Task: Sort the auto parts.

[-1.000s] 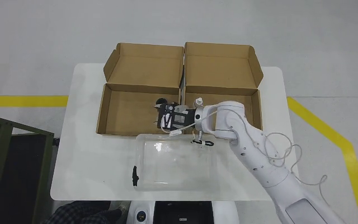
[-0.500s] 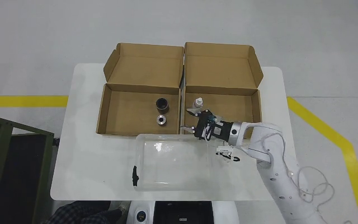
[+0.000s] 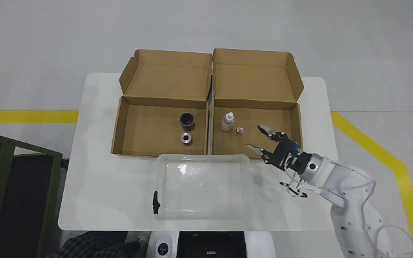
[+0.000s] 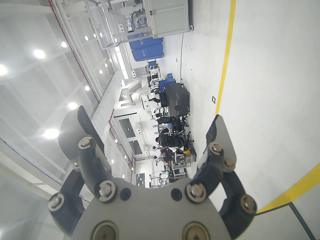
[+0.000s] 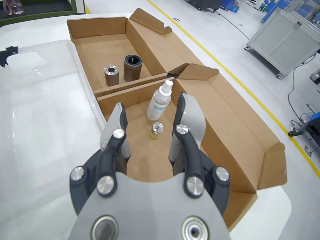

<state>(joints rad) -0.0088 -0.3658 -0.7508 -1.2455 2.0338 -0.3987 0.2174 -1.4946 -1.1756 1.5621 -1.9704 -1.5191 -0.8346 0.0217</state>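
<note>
top: right gripper [image 3: 255, 137] spread, bare, above right box [image 3: 295, 122] with bottle [image 3: 227, 120] and cap [image 3: 239, 129]; two metal sleeves [image 3: 187, 119] in left box [image 3: 129, 138] | left wrist: left gripper [image 4: 149, 116] spread, bare, aimed at the room | right wrist: fingers [image 5: 122, 118] apart, bottle ahead | step: parts sorted, bin empty; right arm withdrawing

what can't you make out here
The black scrap on the bin: too small in the top view, cut off by the right wrist view's edge.
Floor of the right box under the right gripper: covered by it in both views.
Inside of the dark cylinder: in shadow.
</note>
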